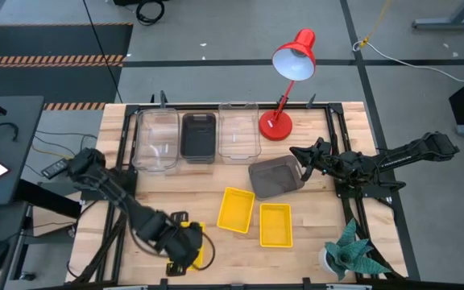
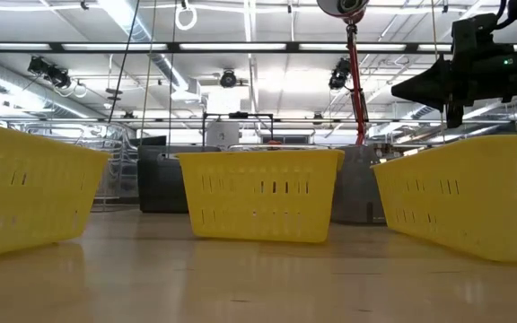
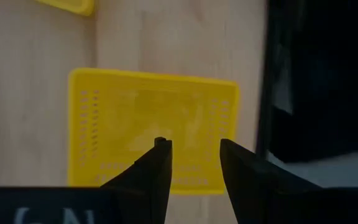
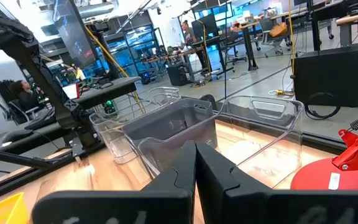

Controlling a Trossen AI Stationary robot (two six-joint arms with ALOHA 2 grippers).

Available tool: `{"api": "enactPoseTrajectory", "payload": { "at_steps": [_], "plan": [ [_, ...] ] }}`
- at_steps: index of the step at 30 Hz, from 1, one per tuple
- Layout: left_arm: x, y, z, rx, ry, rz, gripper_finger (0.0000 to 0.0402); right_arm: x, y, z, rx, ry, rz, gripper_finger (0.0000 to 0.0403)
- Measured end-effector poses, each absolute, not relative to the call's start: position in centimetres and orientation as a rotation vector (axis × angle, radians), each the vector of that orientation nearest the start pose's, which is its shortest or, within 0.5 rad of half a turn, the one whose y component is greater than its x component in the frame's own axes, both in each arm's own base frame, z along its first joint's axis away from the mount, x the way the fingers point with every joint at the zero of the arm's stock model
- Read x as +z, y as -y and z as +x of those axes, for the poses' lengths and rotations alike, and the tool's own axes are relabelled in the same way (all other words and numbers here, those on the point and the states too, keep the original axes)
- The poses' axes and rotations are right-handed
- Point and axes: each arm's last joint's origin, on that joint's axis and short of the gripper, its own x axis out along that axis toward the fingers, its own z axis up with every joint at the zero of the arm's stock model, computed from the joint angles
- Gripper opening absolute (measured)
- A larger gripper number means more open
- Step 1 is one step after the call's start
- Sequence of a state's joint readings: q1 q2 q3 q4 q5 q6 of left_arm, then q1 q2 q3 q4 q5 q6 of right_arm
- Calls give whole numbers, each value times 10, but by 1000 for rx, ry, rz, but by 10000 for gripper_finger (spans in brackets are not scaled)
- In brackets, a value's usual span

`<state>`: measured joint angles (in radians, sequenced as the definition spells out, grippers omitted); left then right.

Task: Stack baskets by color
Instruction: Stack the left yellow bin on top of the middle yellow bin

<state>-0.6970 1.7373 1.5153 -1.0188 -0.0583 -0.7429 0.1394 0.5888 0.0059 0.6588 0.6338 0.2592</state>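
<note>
**Left gripper** (image 3: 194,149): lower left of the high view. The left wrist view shows its two fingers (image 3: 157,171) standing apart with a clear gap. They hang over a yellow basket (image 3: 153,127) that lies flat on the wooden table (image 1: 321,234). Only this view shows the basket's slotted floor from rim to rim. In the high view the arm covers most of that basket.

**Right gripper** (image 4: 196,163): right of centre in the high view, just beside the right corner of a loose dark grey basket (image 1: 275,177) that sits askew. The right wrist view shows its fingers pressed together. That view does not show the askew basket.

**Second yellow basket** (image 1: 236,209) and **third yellow basket** (image 1: 275,224): lower centre of the high view, side by side and near each other. The low view alone shows their slotted side walls.

**Back row**, upper centre of the high view, left to right:
- a clear basket (image 1: 157,141);
- a second dark grey basket (image 1: 199,135);
- a second clear basket (image 1: 238,133).

We see the wood through both clear ones.

**Red desk lamp** (image 1: 284,121): just right of the row.

**Green paper plant** (image 1: 353,254): lower right.
</note>
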Motion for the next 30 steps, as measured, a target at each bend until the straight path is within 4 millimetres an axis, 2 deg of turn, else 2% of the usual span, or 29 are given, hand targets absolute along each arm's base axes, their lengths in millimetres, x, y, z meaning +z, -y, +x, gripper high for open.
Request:
{"api": "enactPoseTrajectory", "payload": {
  "at_steps": [4, 9, 15, 22, 30],
  "plan": [
    [268, 240, 258, -27, -1259, -171, 158, 172, -1, 130, -482, 135, 283, 13],
    [256, 257, 250, -7, -1275, -162, 207, 172, -1, 130, -483, 134, 282, 13],
    [235, 266, 250, 36, -1314, -100, 261, 172, -1, 130, -483, 133, 282, 13],
    [212, 273, 254, 79, -1341, -43, 252, 172, -1, 130, -483, 133, 282, 13],
    [196, 280, 258, 100, -1335, -25, 236, 172, -1, 130, -483, 133, 282, 13]
  ]
}}
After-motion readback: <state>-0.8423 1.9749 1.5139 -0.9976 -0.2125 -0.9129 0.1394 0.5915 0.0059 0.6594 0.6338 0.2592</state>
